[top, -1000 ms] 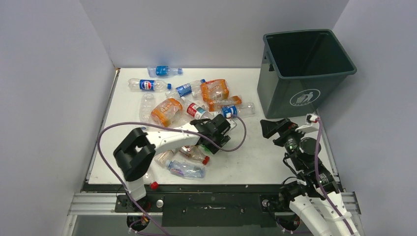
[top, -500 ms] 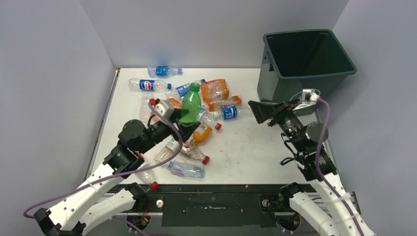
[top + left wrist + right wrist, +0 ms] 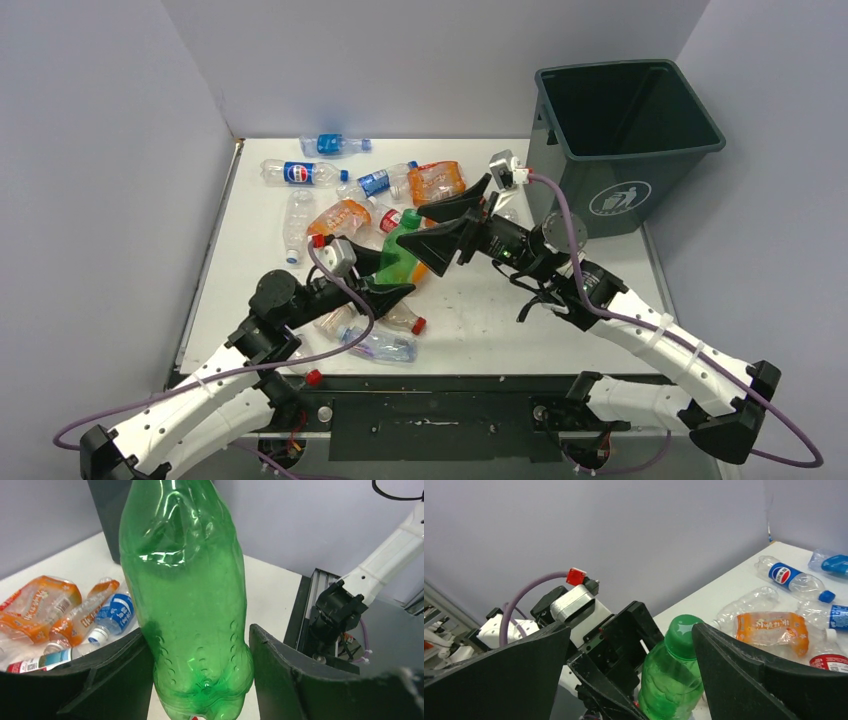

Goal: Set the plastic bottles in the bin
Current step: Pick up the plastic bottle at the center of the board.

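- Along the left side of the table (image 3: 250,270), most of the plastic bottles (image 3: 340,215) lie loose in a heap that runs from the far edge toward the near rail. The left wall stands close by, so swinging room is tight on that side.
- From the near left corner, the left arm (image 3: 250,350) reaches in. The left jaws grip the green bottle (image 3: 400,258) low on its body and hold it upright above the heap, cap (image 3: 410,216) uppermost.
- The step in hand looks like a handover: one bottle is picked and offered toward the arm nearer the bin.
- Meeting it from the right, the right arm (image 3: 620,310) stretches across the middle of the table. The right jaws stand wide open, one on either side of the bottle's neck and cap, with no contact visible.
- The next move calls for the right jaws to close on the upper bottle before the left jaws let go. The thin, dented plastic may flex or slip if squeezed off-centre.
- Between the heap and the bin the table is bare, which gives an open path for the carry.
- At the far right corner stands the bin (image 3: 570,190), well apart from both jaws, its mouth open and dark inside. Its rim is high, so the bottle must rise above the near-left edge. The right wall close behind leaves little room to overshoot.
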